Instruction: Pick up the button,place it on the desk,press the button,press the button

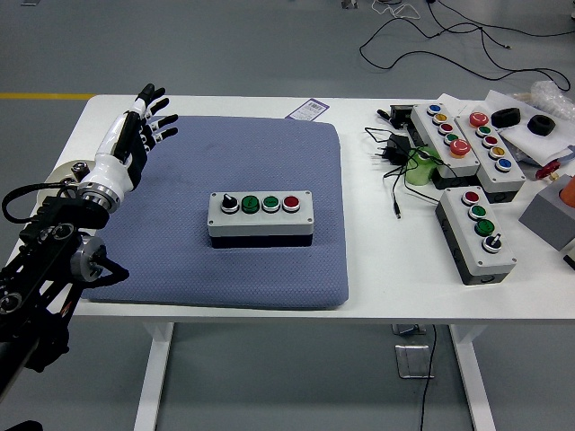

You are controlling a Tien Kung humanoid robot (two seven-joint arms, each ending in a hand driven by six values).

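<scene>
A grey button box (260,214) lies in the middle of a blue-grey mat (180,162). Its top carries a black knob, two green buttons and a red button in a row. My left hand (148,115) hovers over the mat's far left corner, well to the left of the box, with its fingers spread and nothing in them. The black left arm (49,260) runs down to the lower left corner. No right arm shows.
Right of the mat, three more button boxes (476,233) (444,137) (490,148) lie on the white table (386,278). Black cables and a plug (393,153), a green object (418,169), black rings and a grey block (550,218) crowd the far right.
</scene>
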